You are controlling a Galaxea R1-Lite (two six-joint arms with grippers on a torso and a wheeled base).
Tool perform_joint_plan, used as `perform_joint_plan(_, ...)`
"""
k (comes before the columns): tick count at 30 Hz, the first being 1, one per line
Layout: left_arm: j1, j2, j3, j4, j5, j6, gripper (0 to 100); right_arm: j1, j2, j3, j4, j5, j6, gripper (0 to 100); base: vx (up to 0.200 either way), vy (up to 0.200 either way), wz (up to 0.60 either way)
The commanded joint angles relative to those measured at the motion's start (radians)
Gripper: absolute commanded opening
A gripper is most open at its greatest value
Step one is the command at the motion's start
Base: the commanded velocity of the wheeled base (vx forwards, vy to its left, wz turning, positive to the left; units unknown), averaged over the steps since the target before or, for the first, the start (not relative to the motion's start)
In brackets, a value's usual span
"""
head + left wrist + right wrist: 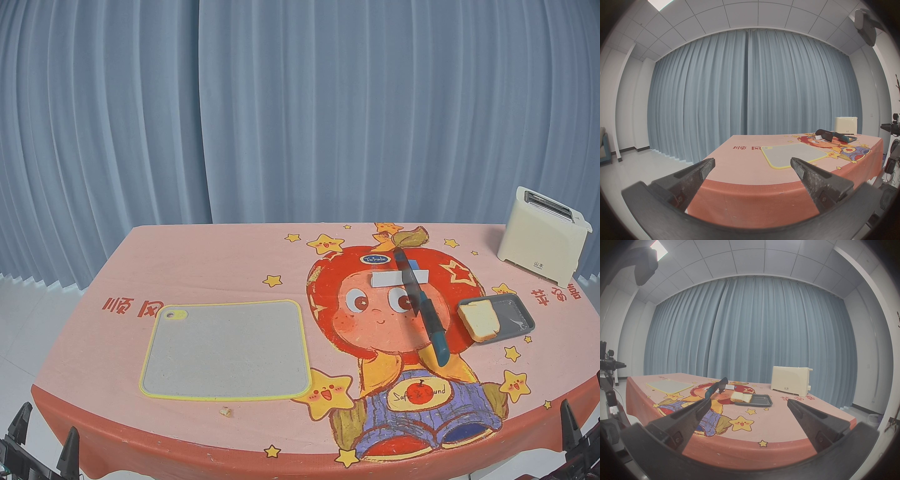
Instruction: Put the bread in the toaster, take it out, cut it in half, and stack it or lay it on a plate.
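Note:
A slice of bread [480,319] [741,397] lies on the left part of a small grey tray [517,314] [759,400] at the table's right. A cream toaster [542,235] [790,380] [846,125] stands at the far right corner, slots up. A knife [424,307] [716,387] [829,135] with a teal handle rests propped on a white block [400,277], just left of the tray. The grey cutting board [227,350] [793,154] [669,386] lies at the left. My left gripper [751,168] [44,431] hangs open just off the front left table edge. My right gripper [748,410] stands open off the front right edge.
A pink cartoon-print cloth covers the table [206,262]. A small crumb [225,412] lies near the front edge below the cutting board. Blue curtains [300,106] hang behind the table.

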Motion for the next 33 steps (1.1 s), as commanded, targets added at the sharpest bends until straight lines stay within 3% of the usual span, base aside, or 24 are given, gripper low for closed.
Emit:
perform_joint_plan(1,0.001,-0.016,0.018,0.000,0.000,0.000,100,0.000,0.005,0.018,0.000,-0.007,0.005,100,0.000,0.000,0.00)
perform_joint_plan(3,0.001,-0.016,0.018,0.000,0.000,0.000,100,0.002,0.006,0.018,0.054,-0.104,0.017,100,0.000,0.000,0.00)
perform_joint_plan(5,0.001,-0.016,0.018,0.000,0.000,-0.002,100,0.003,0.005,0.008,0.080,-0.144,0.048,100,0.000,0.000,0.00)
perform_joint_plan(7,0.001,-0.016,0.018,0.000,0.000,0.000,100,0.003,0.005,0.015,0.056,-0.142,0.077,100,0.000,0.000,0.00)
perform_joint_plan(12,0.001,-0.016,0.018,0.000,0.000,-0.002,100,0.003,0.008,0.018,0.051,-0.141,0.056,100,0.000,0.000,0.00)
perform_joint_plan(16,0.001,-0.016,0.018,0.000,0.000,-0.002,100,0.048,-0.043,0.016,0.050,-0.073,0.016,100,0.000,0.000,0.00)
perform_joint_plan(18,0.001,-0.016,0.018,0.000,0.002,0.000,100,0.052,-0.055,0.018,0.048,-0.068,0.005,100,0.000,0.000,0.00)
perform_joint_plan(22,0.001,-0.016,0.018,0.000,0.000,0.000,100,0.049,-0.055,0.018,0.050,-0.079,0.013,100,0.000,0.000,0.00)
perform_joint_plan(25,0.001,-0.016,0.018,0.000,0.000,0.000,100,0.049,-0.055,0.018,0.050,-0.114,0.020,100,0.000,0.000,0.00)
perform_joint_plan(33,0.001,-0.016,0.018,0.000,0.000,0.000,100,0.052,-0.055,0.018,0.050,-0.104,0.020,100,0.000,0.000,0.00)
